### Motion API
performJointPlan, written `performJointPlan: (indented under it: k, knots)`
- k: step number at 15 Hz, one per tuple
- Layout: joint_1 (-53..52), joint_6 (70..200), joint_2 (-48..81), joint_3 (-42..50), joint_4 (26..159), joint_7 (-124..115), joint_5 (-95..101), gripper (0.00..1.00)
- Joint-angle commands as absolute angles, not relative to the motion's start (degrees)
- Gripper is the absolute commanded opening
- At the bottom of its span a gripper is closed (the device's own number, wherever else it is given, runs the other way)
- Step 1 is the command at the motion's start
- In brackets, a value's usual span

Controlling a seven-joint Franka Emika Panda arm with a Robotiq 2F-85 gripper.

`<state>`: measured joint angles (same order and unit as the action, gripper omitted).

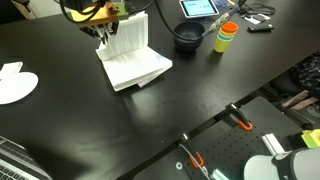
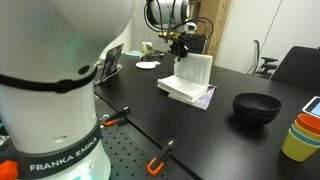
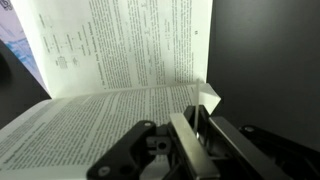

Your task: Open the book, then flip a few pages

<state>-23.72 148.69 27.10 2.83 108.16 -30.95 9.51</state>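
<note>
The book (image 1: 140, 70) lies open on the black table in both exterior views (image 2: 188, 92). A leaf of its white pages (image 1: 131, 38) stands upright from the spine, also in an exterior view (image 2: 196, 68). My gripper (image 1: 108, 32) is at the upright page's top edge (image 2: 180, 47). In the wrist view the printed pages (image 3: 120, 50) fill the left and middle of the picture. My gripper (image 3: 195, 112) is shut, with a thin page edge pinched between the fingers and its corner (image 3: 209, 100) bent over. The cover is partly hidden.
A black bowl (image 1: 188, 37) (image 2: 256, 107) and stacked coloured cups (image 1: 226, 37) (image 2: 300, 136) stand beyond the book. A flat white disc (image 1: 15, 83) (image 2: 147, 65) lies at the table's other end. Orange clamps (image 1: 241, 122) (image 2: 158, 157) sit at the table's edge.
</note>
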Motion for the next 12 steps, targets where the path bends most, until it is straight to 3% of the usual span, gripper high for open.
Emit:
performJointPlan:
  k: [1,12]
  knots:
    - [-25.34,143.33,33.91,4.61,97.78,-34.13,13.92,0.05]
    - [-25.59,140.32,46.01,4.37,81.27,-31.52,14.88,0.05]
